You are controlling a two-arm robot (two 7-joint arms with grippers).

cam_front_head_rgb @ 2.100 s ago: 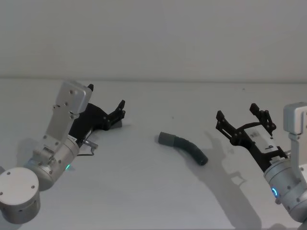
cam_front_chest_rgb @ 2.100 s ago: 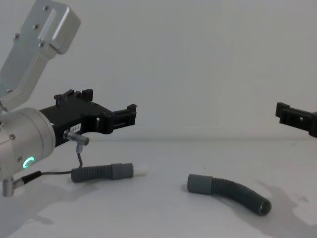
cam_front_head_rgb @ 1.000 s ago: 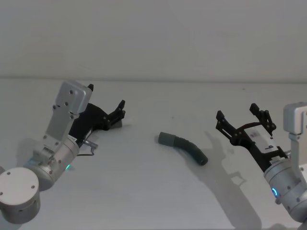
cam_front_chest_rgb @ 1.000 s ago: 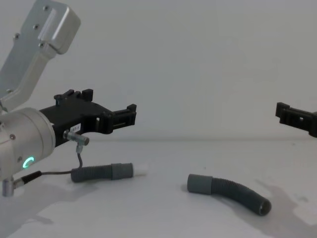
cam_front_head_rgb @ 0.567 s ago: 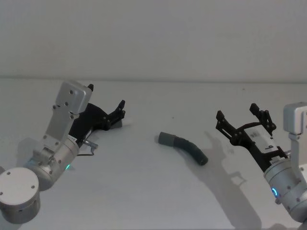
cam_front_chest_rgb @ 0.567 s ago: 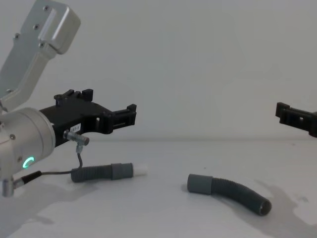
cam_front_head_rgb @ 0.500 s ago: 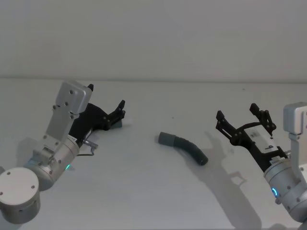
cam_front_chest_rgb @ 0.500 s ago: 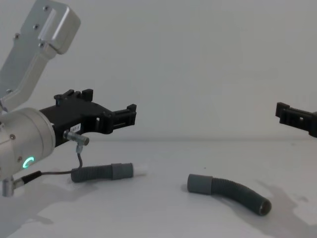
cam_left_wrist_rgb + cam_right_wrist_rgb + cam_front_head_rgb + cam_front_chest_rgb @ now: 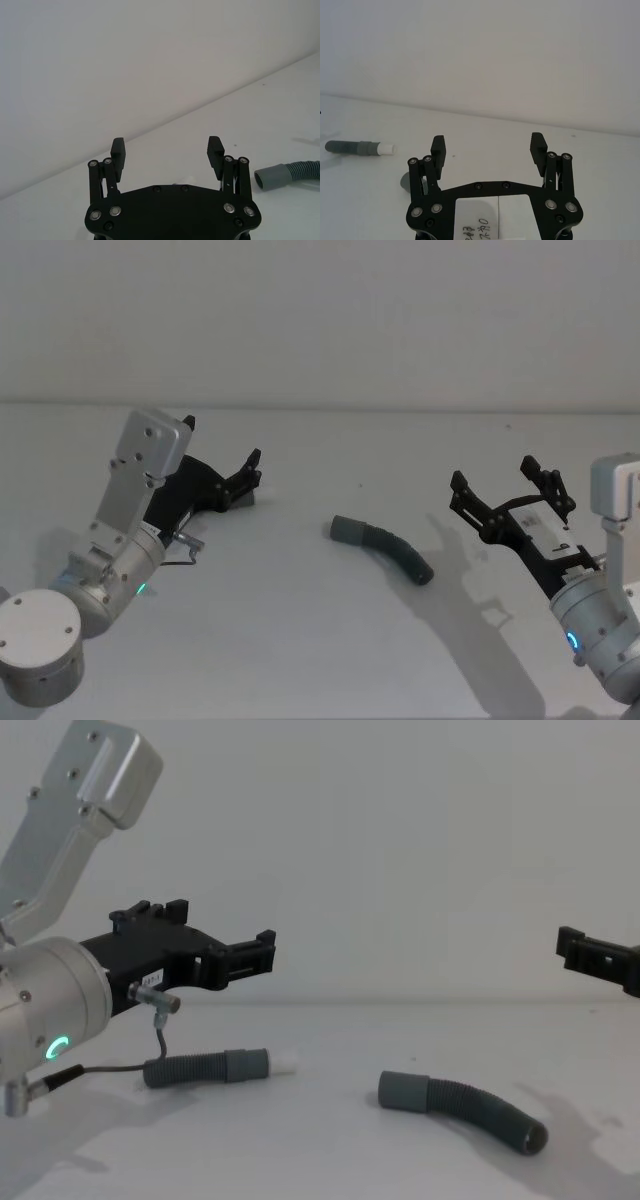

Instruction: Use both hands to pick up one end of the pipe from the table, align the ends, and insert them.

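left gripper (image 9: 167, 148): jaws apart, empty, raised left of curved pipe piece (image 9: 468, 1109) | right gripper (image 9: 488, 144): jaws apart, empty, raised right of it | short pipe piece (image 9: 203, 1068): on table (image 9: 320, 1165), left of it; white tip (image 9: 287, 1062) facing its cuff (image 9: 403, 1091), well apart

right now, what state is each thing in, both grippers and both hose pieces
left gripper: open, empty, raised on the left side
right gripper: open, empty, raised on the right side
short hose piece: lying on the table, ungripped, white tip free
curved hose piece: lying on the table, ungripped, cuff apart from the white tip, not joined
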